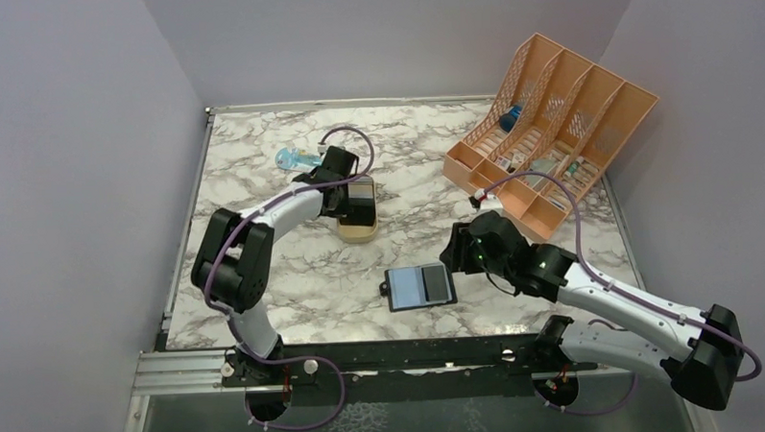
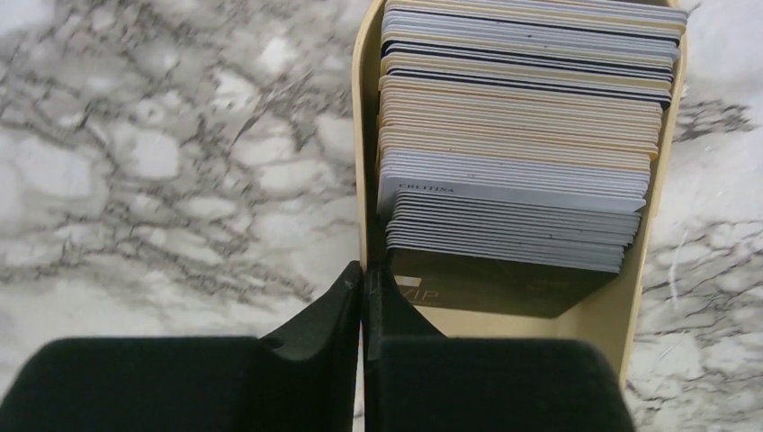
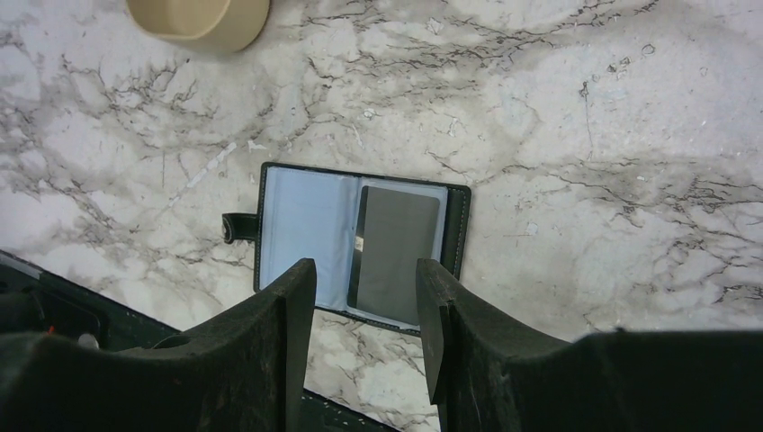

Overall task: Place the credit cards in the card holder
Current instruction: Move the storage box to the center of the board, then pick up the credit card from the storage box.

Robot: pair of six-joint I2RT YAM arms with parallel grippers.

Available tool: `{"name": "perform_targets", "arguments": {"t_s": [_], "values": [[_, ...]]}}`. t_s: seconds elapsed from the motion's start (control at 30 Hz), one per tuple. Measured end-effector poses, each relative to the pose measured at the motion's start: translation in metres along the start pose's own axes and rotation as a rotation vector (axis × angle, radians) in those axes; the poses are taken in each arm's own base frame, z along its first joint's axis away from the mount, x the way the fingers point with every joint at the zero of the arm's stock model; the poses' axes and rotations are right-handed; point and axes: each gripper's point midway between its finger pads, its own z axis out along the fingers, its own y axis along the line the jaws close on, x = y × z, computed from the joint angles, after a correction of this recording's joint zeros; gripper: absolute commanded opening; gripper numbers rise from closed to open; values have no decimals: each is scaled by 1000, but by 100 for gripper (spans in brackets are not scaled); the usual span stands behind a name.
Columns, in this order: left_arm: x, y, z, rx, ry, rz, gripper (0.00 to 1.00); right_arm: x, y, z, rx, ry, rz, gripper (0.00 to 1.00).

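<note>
My left gripper (image 2: 363, 281) is pinched tight beside the credit cards (image 2: 522, 135), stacked in the tin (image 2: 364, 135) left of the table (image 1: 262, 163) middle. They look thin, stiff and slick, so I'd grab one by an edge. My right gripper (image 3: 364, 270) hangs half-wide, empty, over the card holder (image 3: 306, 225).

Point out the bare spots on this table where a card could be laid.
Bare marble lies between the gold tin and the orange organizer, and left of the card holder. Crowded at the tin under the left gripper and beside the right gripper.

"chlitina" on pale card (image 2: 513, 191) — "vip" on dark card (image 2: 486, 286)
</note>
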Motion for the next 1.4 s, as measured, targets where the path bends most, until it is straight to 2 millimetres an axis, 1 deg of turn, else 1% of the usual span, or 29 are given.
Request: {"name": "perform_targets", "arguments": {"t_s": [0.13,0.2,0.23,0.3,0.37,0.43,0.5,0.57,0.6,0.67,0.73,0.83,0.93,1.03,1.13,1.17,1.2,1.3,1.4], "values": [[27,19,-17,-40,10,-66,1,-3,0,-6,-14,-18,2,46],[37,27,-24,-56,11,-95,5,-3,0,-8,-18,-21,3,46],[43,30,-28,-59,10,-113,10,-4,0,-9,-20,-24,4,46],[53,35,-35,-62,9,-147,25,-5,1,-10,-25,-29,5,46],[61,38,-40,-61,7,-178,33,-5,1,-11,-30,-32,5,46],[71,40,-46,-55,8,-200,38,-5,2,-12,-35,-33,4,46],[73,39,-50,-44,1,-207,44,-5,2,-12,-38,-31,2,46],[70,35,-58,-21,-14,-208,53,-5,3,-13,-41,-30,1,46],[68,34,-62,-10,-24,-207,56,-5,3,-13,-41,-29,0,46],[59,32,-75,23,-63,-196,57,-4,3,-13,-44,-28,0,46],[48,29,-90,67,-112,-168,56,-4,3,-13,-44,-27,-1,46],[30,21,-109,139,-161,-49,56,-4,3,-13,-44,-27,-2,46],[16,10,-121,216,-198,133,62,-4,3,-12,-42,-25,-3,46],[15,5,-131,285,-232,338,70,-3,3,-11,-41,-20,-5,46],[13,2,-140,334,-278,542,74,-1,3,-10,-38,-13,-8,46],[13,1,-140,345,-287,601,90,-1,2,-9,-37,-10,-10,46],[14,1,-140,352,-286,654,98,0,2,-8,-35,-6,-13,46],[19,0,-128,365,-251,791,99,0,3,-6,-30,5,-24,46],[31,-1,-105,383,-174,910,99,-2,5,-5,-30,6,-31,46]]}}
